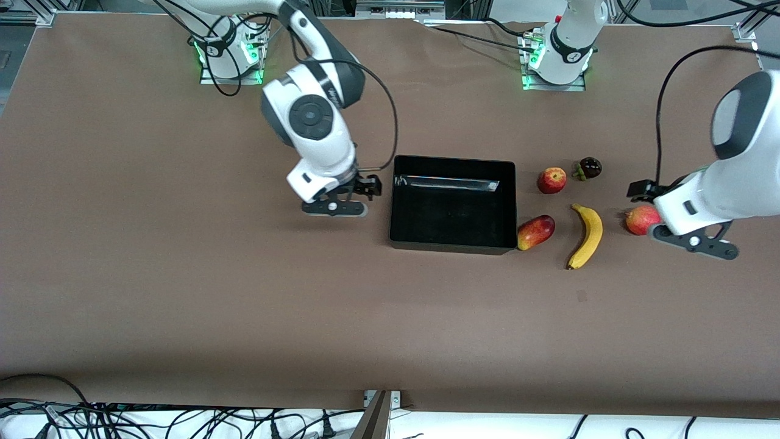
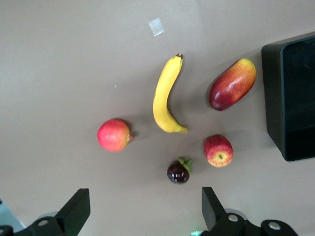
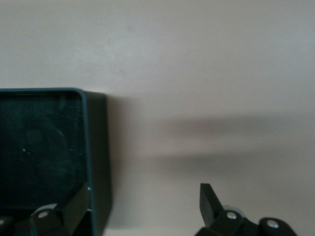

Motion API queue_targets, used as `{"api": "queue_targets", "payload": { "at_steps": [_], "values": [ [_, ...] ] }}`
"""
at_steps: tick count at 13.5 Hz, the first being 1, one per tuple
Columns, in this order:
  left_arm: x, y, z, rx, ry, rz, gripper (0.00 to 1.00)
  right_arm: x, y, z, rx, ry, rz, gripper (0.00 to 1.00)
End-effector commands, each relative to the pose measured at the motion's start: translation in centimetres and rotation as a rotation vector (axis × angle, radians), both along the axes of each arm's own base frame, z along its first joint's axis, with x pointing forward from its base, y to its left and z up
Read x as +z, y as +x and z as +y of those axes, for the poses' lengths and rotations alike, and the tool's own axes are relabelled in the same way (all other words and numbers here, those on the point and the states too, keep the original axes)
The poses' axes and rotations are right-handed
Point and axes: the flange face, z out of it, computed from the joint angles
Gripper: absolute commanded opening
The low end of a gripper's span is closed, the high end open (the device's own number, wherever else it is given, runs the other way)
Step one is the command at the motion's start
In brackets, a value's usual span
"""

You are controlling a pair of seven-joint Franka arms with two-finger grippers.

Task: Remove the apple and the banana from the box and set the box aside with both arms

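Note:
The black box [image 1: 452, 247] lies mid-table and holds nothing. Beside it, toward the left arm's end, lie the red apple [image 1: 551, 180] with a yellowish patch and the yellow banana [image 1: 586, 235]. My left gripper [image 1: 694, 239] is open and empty, up over the table past the fruits. The left wrist view shows the banana [image 2: 165, 96], the apple [image 2: 218, 150] and the box [image 2: 273, 98]. My right gripper [image 1: 336, 207] is open and empty, over the table just beside the box at the right arm's end. In the right wrist view one jaw hides part of the box.
A red-yellow mango [image 1: 536, 231] lies near the box's corner. A dark mangosteen [image 1: 589, 167] lies beside the apple. A second round red fruit [image 1: 641, 219] lies next to my left hand. A small pale tape mark [image 2: 156, 26] is on the brown table.

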Motion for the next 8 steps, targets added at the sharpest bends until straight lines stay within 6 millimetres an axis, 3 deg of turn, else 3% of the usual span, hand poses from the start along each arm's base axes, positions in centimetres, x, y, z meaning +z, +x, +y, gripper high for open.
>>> {"api": "queue_targets", "payload": {
  "at_steps": [1,4,6,8],
  "values": [
    [5.5,-3.0,-0.9,0.064,0.028,-0.041,1.0,-3.1,-2.9,4.9,-0.039,0.017,-0.02,1.0],
    [9.0,-6.1,-1.5,0.167,-0.015,-0.13,1.0,-6.2,-3.6,6.2,-0.078,0.012,-0.03,1.0],
    [9.8,-7.2,-0.5,0.277,-0.052,-0.195,1.0,-7.3,-4.4,7.2,-0.06,0.004,-0.048,0.98],
    [9.3,-8.4,-0.4,0.274,-0.077,-0.309,1.0,-9.4,-4.9,7.4,-0.049,-0.029,-0.053,0.86]
  ]
}}
